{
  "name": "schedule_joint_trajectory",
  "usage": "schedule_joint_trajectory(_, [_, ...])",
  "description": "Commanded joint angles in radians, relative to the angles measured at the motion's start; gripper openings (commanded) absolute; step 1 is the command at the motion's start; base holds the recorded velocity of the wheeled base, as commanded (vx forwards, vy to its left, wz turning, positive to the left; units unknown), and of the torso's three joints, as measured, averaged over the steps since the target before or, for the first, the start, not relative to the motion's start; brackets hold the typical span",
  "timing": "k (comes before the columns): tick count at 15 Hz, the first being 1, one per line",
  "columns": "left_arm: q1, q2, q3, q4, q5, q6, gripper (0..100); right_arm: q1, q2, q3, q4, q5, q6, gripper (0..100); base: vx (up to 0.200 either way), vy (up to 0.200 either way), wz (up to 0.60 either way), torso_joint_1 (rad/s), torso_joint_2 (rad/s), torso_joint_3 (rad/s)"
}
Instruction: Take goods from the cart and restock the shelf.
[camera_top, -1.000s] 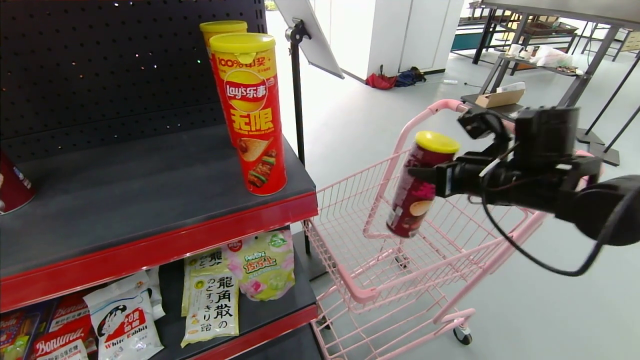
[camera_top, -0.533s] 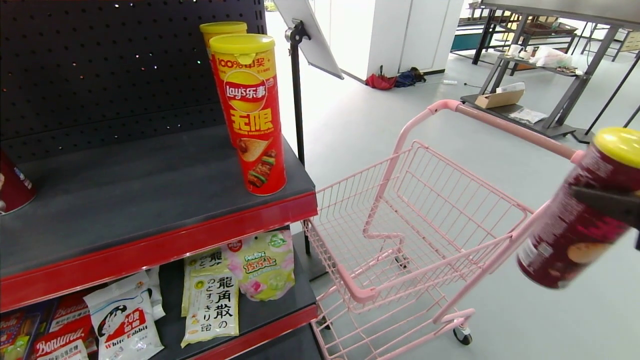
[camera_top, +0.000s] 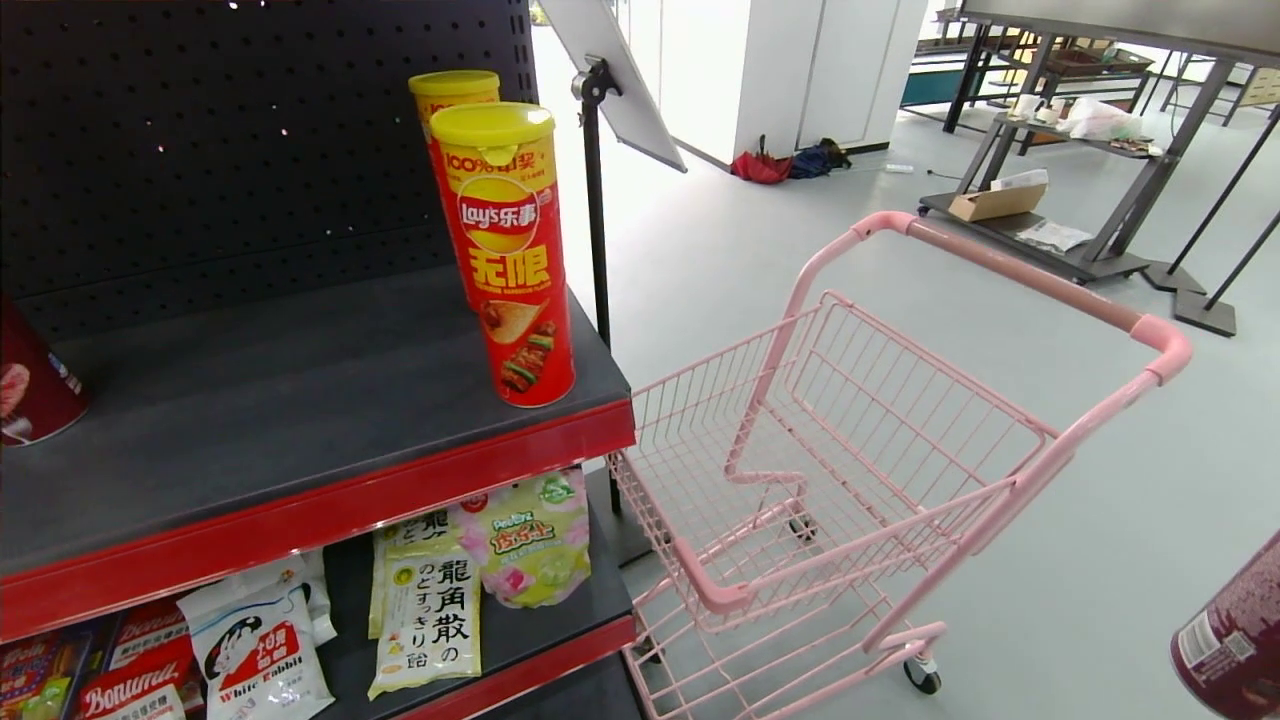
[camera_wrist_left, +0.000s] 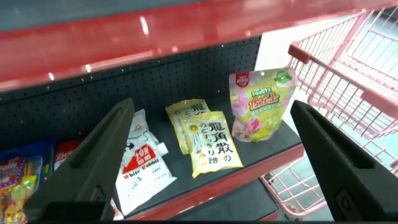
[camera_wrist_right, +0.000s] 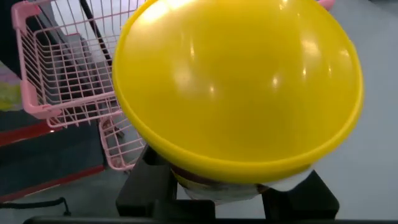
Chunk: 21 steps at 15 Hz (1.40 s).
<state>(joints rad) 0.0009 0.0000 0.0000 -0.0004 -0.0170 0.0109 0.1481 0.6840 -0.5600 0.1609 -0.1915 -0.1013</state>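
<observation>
A dark red chip can (camera_top: 1228, 648) with a yellow lid (camera_wrist_right: 239, 81) hangs low to the right of the pink cart (camera_top: 1000, 262), outside its basket. My right gripper (camera_wrist_right: 227, 194) is shut on this can, its black fingers (camera_wrist_right: 146, 190) pressing the body just under the lid. Two red and yellow chip cans (camera_top: 508, 255) stand at the right end of the top shelf (camera_top: 300, 380). My left gripper (camera_wrist_left: 211, 158) is open with nothing between its fingers, level with the lower shelf (camera_wrist_left: 205, 186) and facing its snack bags.
A dark red can (camera_top: 30, 380) stands at the shelf's left edge. Snack bags (camera_top: 440, 600) lie on the lower shelf. The cart's basket (camera_top: 850, 420) holds no goods. A sign stand (camera_top: 598, 150) rises behind the shelf's corner. Tables stand far right on open floor.
My right arm has swung the dark red can out of the cart, rightward and down to the head view's lower right corner. The head view itself has shifted slightly.
</observation>
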Motion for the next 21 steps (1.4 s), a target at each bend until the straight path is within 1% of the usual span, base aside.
schedule_joint_trajectory(1, [0.001,0.000,0.000,0.000,0.000,0.000,100,0.002,-0.011,-0.001,-0.004,0.001,-0.012,0,0.000,0.000,0.00,0.183,-0.52,-0.330])
schedule_joint_trajectory(7, [0.001,0.000,0.000,0.000,0.000,0.000,100,0.004,0.017,-0.009,-0.009,0.004,-0.026,0,0.000,0.000,0.00,0.211,-0.55,-0.350])
schedule_joint_trajectory(16, [0.001,0.000,0.000,0.000,0.000,0.000,100,-0.002,0.046,-0.011,-0.011,0.009,-0.026,0,0.000,0.000,0.00,0.153,-0.36,-0.213])
schedule_joint_trajectory(21, [0.001,0.000,0.000,0.000,0.000,0.000,100,-0.004,0.023,0.012,-0.011,0.009,-0.026,0,0.000,0.000,0.60,0.013,-0.02,-0.011])
